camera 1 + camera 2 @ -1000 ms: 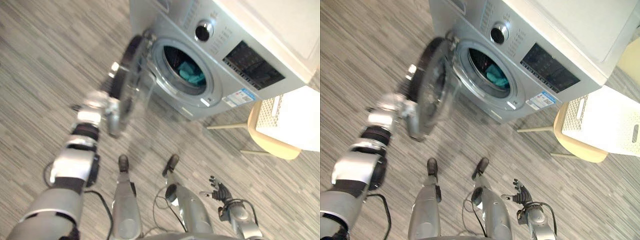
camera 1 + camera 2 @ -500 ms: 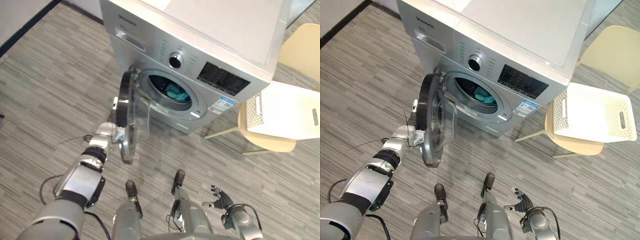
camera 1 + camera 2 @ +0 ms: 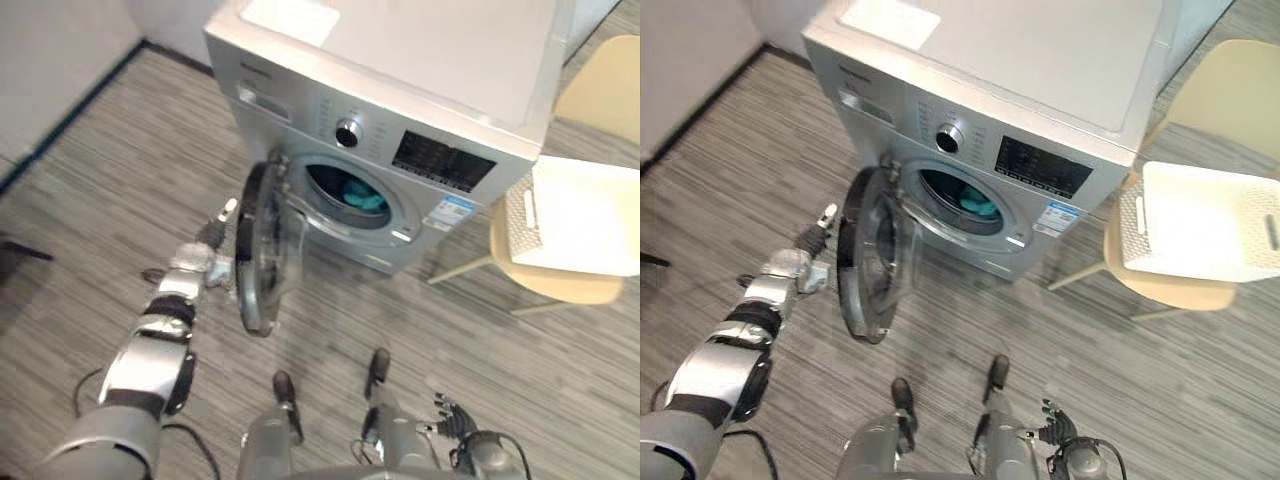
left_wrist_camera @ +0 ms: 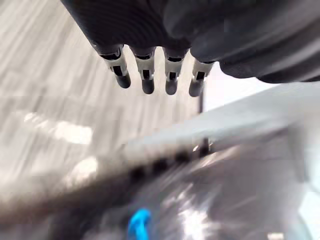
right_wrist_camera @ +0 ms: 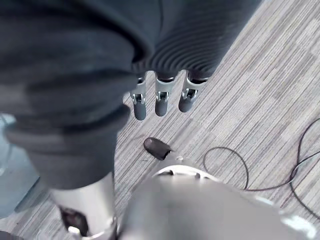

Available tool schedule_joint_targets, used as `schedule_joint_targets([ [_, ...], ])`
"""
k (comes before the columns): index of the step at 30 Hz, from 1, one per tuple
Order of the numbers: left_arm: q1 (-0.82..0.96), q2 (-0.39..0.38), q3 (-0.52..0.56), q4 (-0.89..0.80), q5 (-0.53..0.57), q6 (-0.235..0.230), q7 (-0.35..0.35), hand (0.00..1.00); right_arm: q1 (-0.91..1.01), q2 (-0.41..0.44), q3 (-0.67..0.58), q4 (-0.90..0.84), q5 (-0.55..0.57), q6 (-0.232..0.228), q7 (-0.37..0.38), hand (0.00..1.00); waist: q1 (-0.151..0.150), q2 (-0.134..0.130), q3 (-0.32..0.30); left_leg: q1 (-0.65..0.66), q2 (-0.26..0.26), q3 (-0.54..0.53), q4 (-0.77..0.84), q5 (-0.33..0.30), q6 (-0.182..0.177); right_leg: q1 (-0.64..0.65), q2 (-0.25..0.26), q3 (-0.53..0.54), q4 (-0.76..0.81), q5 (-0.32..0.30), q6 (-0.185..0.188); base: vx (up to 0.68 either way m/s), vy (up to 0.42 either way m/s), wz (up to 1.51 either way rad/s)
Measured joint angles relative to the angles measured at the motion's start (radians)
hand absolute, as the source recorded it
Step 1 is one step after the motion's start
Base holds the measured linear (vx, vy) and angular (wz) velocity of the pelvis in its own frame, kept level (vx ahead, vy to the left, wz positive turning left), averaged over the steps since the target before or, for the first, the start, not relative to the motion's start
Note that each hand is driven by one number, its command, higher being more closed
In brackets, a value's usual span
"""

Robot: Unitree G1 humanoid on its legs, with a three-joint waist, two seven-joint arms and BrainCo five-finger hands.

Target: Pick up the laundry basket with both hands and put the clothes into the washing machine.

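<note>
The silver washing machine point(image 3: 420, 95) stands ahead with its round door point(image 3: 262, 250) swung about halfway out. Teal clothes point(image 3: 358, 196) lie inside the drum. My left hand point(image 3: 800, 268) is at the door's outer side, open, its fingers point(image 4: 145, 80) straight, with the blurred door just past them. The white laundry basket point(image 3: 1200, 222) rests on a beige chair point(image 3: 1160, 290) to the right of the machine; I see no clothes in it. My right hand point(image 3: 1060, 425) hangs low by my side, open, with its fingers point(image 5: 160, 102) relaxed over the floor.
A white sheet point(image 3: 290, 15) lies on the machine's top at its far left corner. A wall with a dark baseboard point(image 3: 70, 110) runs along the left. Grey striped floor point(image 3: 560, 370) spreads in front of the machine and the chair.
The whole picture has shifted as the camera moved. My left hand stays at the door's outer side and the door still stands about halfway out. My right hand hangs as before.
</note>
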Motion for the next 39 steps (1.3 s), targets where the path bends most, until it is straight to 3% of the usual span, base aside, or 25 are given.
schedule_joint_targets([
  [3, 0.111, 0.097, 0.008, -0.202, -0.020, -0.043, -0.020, 0.00, 0.011, -0.013, -0.002, 0.030, 0.007, -0.001, 0.005, 0.00, 0.015, 0.054, -0.033, 0.028, 0.013, -0.014, -0.005, -0.018, -0.001, 0.033, 0.011, -0.015, 0.001, -0.028, -0.002, 0.01, 0.004, 0.11],
  [5, 0.154, 0.092, 0.007, -0.265, -0.023, -0.044, -0.031, 0.00, 0.011, -0.022, 0.000, 0.048, 0.008, -0.001, 0.005, 0.00, 0.019, 0.065, -0.040, 0.043, 0.012, -0.022, -0.019, -0.020, 0.000, 0.050, 0.013, -0.022, 0.001, -0.035, 0.002, -0.03, 0.014, 0.17],
  [8, 0.228, 0.033, -0.076, -0.411, -0.066, -0.041, -0.055, 0.00, 0.007, -0.017, 0.004, 0.073, 0.008, -0.002, 0.005, 0.00, 0.017, 0.060, -0.041, 0.043, 0.009, -0.041, -0.042, -0.016, -0.004, 0.050, 0.008, -0.025, -0.006, -0.037, 0.005, -0.03, 0.023, 0.16],
  [11, 0.232, 0.015, -0.228, -0.505, -0.197, -0.039, -0.076, 0.00, -0.030, -0.012, 0.013, 0.116, 0.012, -0.001, 0.005, 0.00, -0.014, 0.049, -0.044, 0.044, -0.005, -0.054, -0.078, -0.004, -0.011, 0.043, 0.007, -0.013, -0.025, -0.039, 0.008, 0.00, 0.029, 0.02],
  [13, 0.226, 0.011, -0.270, -0.534, -0.248, -0.038, -0.093, 0.00, -0.048, -0.005, 0.016, 0.126, 0.020, 0.004, 0.004, 0.00, -0.043, 0.048, -0.044, 0.048, -0.005, -0.056, -0.087, 0.003, -0.014, 0.041, 0.010, -0.011, -0.025, -0.041, 0.011, 0.05, 0.023, -0.11],
  [15, 0.220, 0.001, -0.263, -0.533, -0.249, -0.036, -0.099, 0.00, -0.057, -0.005, 0.023, 0.126, 0.021, 0.006, 0.004, 0.00, -0.053, 0.048, -0.044, 0.053, -0.005, -0.056, -0.089, 0.009, -0.019, 0.037, 0.020, 0.007, -0.025, -0.041, 0.012, 0.10, 0.017, -0.28],
  [18, 0.219, -0.082, -0.129, -0.508, -0.174, -0.035, -0.079, 0.00, -0.060, -0.005, 0.023, 0.128, 0.038, 0.007, 0.004, 0.00, -0.053, 0.048, -0.043, 0.069, -0.003, -0.047, -0.097, 0.011, -0.018, 0.036, 0.032, 0.016, -0.025, -0.028, 0.014, 0.13, 0.008, -0.21],
  [19, 0.216, -0.131, -0.016, -0.486, -0.123, -0.034, -0.054, 0.00, -0.062, -0.004, 0.023, 0.128, 0.039, 0.006, 0.004, 0.00, -0.054, 0.047, -0.043, 0.075, 0.002, -0.045, -0.110, 0.016, -0.018, 0.035, 0.040, 0.017, -0.025, -0.023, 0.005, 0.15, -0.004, -0.12],
  [21, 0.216, -0.176, 0.173, -0.478, -0.011, -0.026, 0.014, 0.00, -0.063, -0.001, 0.022, 0.127, 0.039, 0.005, 0.004, 0.00, -0.054, 0.044, -0.040, 0.080, 0.011, -0.041, -0.113, 0.016, -0.019, 0.035, 0.045, 0.017, -0.024, -0.025, 0.000, 0.16, 0.006, -0.12],
  [23, 0.234, -0.230, 0.397, -0.558, 0.142, -0.005, 0.154, 0.00, -0.061, 0.003, 0.020, 0.126, 0.038, -0.002, 0.004, 0.00, -0.049, 0.042, -0.036, 0.083, 0.014, -0.045, -0.115, 0.017, -0.019, 0.035, 0.050, 0.022, -0.024, -0.026, -0.002, 0.13, 0.012, -0.08],
  [25, 0.279, -0.242, 0.509, -0.681, 0.254, 0.008, 0.246, 0.00, -0.055, 0.004, 0.005, 0.117, 0.038, -0.009, 0.003, 0.00, -0.045, 0.035, -0.025, 0.088, 0.011, -0.045, -0.115, 0.017, -0.019, 0.037, 0.051, 0.029, -0.024, -0.026, -0.002, 0.08, 0.010, -0.07],
  [28, 0.312, -0.227, 0.653, -0.734, 0.360, 0.026, 0.330, 0.00, -0.018, 0.012, -0.013, 0.074, 0.036, -0.014, 0.004, 0.00, -0.027, 0.026, -0.015, 0.098, 0.009, -0.047, -0.114, 0.016, -0.019, 0.050, 0.048, 0.032, -0.024, -0.026, -0.002, 0.05, 0.034, 0.06],
  [29, 0.344, -0.168, 0.722, -0.734, 0.386, 0.039, 0.356, 0.00, 0.003, 0.022, -0.019, 0.034, 0.032, -0.012, 0.009, 0.00, -0.017, 0.008, -0.004, 0.093, 0.012, -0.054, -0.104, 0.015, -0.019, 0.056, 0.047, 0.031, -0.025, -0.027, -0.001, 0.00, 0.016, 0.11],
  [32, 0.365, -0.089, 0.773, -0.719, 0.379, 0.056, 0.354, 0.00, 0.019, 0.025, -0.018, -0.006, 0.019, -0.006, 0.028, 0.00, 0.004, -0.016, 0.018, 0.076, 0.018, -0.062, -0.095, -0.003, -0.016, 0.049, 0.050, 0.025, -0.025, -0.031, 0.001, -0.04, 0.012, 0.14],
  [34, 0.362, 0.009, 0.786, -0.606, 0.339, 0.055, 0.343, 0.00, 0.020, 0.031, -0.009, -0.044, 0.016, 0.008, 0.039, 0.00, 0.014, -0.055, 0.042, 0.021, 0.033, -0.079, -0.035, -0.018, -0.016, 0.032, 0.051, 0.016, -0.025, -0.033, 0.001, -0.12, -0.013, 0.22],
  [39, 0.253, 0.087, 0.722, -0.362, 0.248, 0.058, 0.271, 0.00, 0.047, 0.036, 0.063, -0.161, 0.028, 0.006, 0.044, 0.00, 0.036, -0.120, 0.086, -0.080, 0.062, -0.115, 0.054, -0.033, -0.023, -0.010, 0.063, -0.011, -0.025, -0.020, -0.015, -0.09, -0.010, 0.12],
])
